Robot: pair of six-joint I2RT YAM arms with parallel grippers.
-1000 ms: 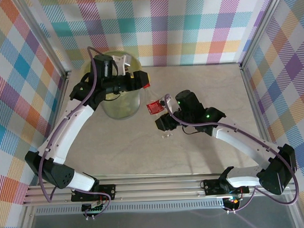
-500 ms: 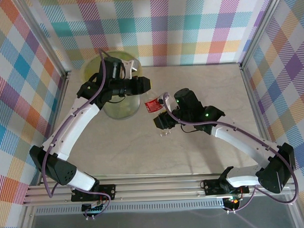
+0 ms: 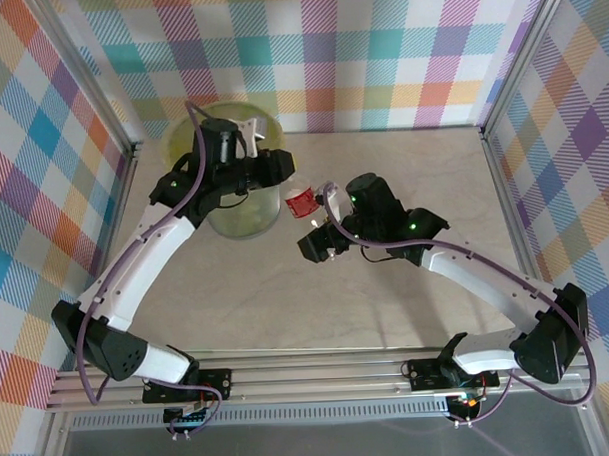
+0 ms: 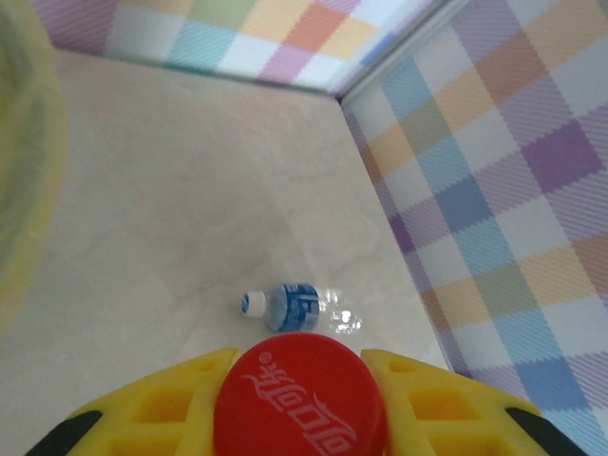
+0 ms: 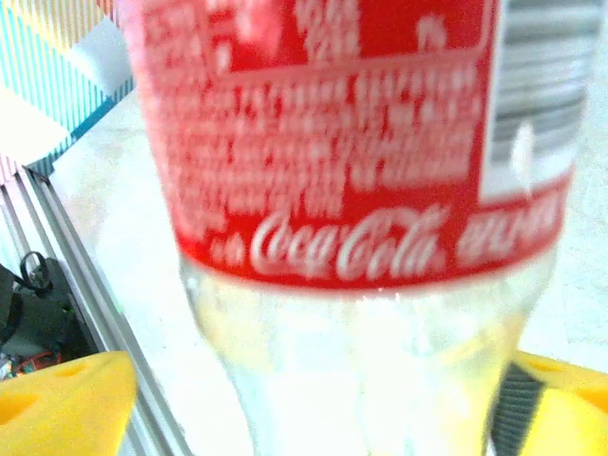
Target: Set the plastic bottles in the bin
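Note:
My right gripper is opening around a clear plastic bottle with a red Coca-Cola label, held up just right of the bin. In the right wrist view that bottle spans the gap between the yellow fingers. My left gripper hovers at the bin's right rim, and its yellow fingers are shut on a red Coca-Cola cap. The bottle under the cap is hidden in the left wrist view. It is the same bottle. A blue-labelled bottle lies on the table beyond.
The bin's yellow-green bag rim fills the left edge of the left wrist view. Checked walls and metal frame posts enclose the beige table. A rail runs along the near edge by the arm bases.
My right gripper has opened around the red-labelled bottle beside the bin. The left gripper has closed on the red cap at the bin's rim.

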